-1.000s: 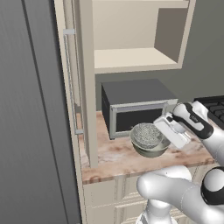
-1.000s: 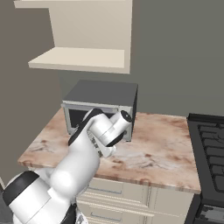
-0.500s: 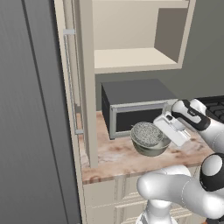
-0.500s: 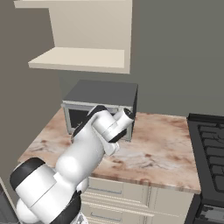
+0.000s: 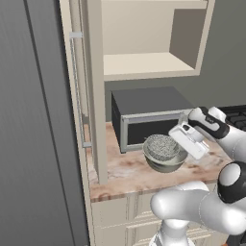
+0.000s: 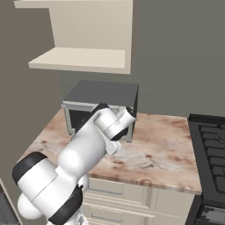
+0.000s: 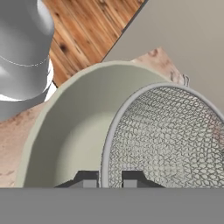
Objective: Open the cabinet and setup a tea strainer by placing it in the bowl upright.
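The cabinet (image 5: 149,65) stands open, its door (image 5: 77,96) swung out to the left and its beige shelf bare. On the counter in front of the microwave sits the pale grey-green bowl (image 5: 166,166). The tea strainer (image 5: 162,146) rests inside it, mesh basket upward. My gripper (image 5: 180,142) is at the bowl's right side. In the hand view the strainer (image 7: 170,140) sits within the bowl (image 7: 70,131), and its metal rim passes between the narrowly spaced fingertips of my gripper (image 7: 109,178). The strainer's handle is hidden.
The dark grey microwave (image 5: 144,108) stands right behind the bowl, under the cabinet (image 6: 83,57). A black stove (image 6: 211,140) lies to the right. Bare marble counter (image 6: 162,149) stretches between microwave and stove. A tall grey panel (image 5: 33,120) fills the left.
The hand has stayed at the bowl's right side with only a slight shift. The arm's elbow has swung. Bowl and strainer are in the same place.
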{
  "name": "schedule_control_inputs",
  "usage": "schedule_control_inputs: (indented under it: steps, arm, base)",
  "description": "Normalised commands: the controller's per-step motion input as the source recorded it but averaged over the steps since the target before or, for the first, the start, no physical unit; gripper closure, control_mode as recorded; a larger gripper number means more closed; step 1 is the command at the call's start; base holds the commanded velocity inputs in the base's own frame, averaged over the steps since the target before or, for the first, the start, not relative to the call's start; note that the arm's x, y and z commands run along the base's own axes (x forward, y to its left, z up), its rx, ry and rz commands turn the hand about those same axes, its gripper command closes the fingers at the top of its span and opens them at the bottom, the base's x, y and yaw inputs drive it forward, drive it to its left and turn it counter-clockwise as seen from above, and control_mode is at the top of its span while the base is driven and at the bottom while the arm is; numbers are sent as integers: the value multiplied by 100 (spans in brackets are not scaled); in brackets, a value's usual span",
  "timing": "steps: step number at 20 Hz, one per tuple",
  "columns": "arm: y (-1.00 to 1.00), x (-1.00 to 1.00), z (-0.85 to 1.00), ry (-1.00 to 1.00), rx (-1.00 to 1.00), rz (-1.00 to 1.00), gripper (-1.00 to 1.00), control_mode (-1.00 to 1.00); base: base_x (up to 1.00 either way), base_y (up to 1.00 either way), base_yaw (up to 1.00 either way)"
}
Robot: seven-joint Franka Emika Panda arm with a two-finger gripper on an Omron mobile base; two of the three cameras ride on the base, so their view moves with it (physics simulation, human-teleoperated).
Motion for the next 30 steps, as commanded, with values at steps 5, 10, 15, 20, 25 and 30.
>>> schedule_control_inputs:
  steps: [5,10,15,20,25,30]
  arm:
    - [0,0,0,0,0,0,-100,-100]
    - [0,0,0,0,0,0,-100,-100]
    - [0,0,0,0,0,0,-100,-100]
    - [0,0,0,0,0,0,-100,-100]
    - [0,-3,3,0,0,0,-100,-100]
    - [0,-19,20,0,-1,0,-100,-100]
  base:
    - [0,0,0]
    - [0,0,0]
    - [0,0,0]
    - [0,0,0]
    - [0,0,0]
    - [0,0,0]
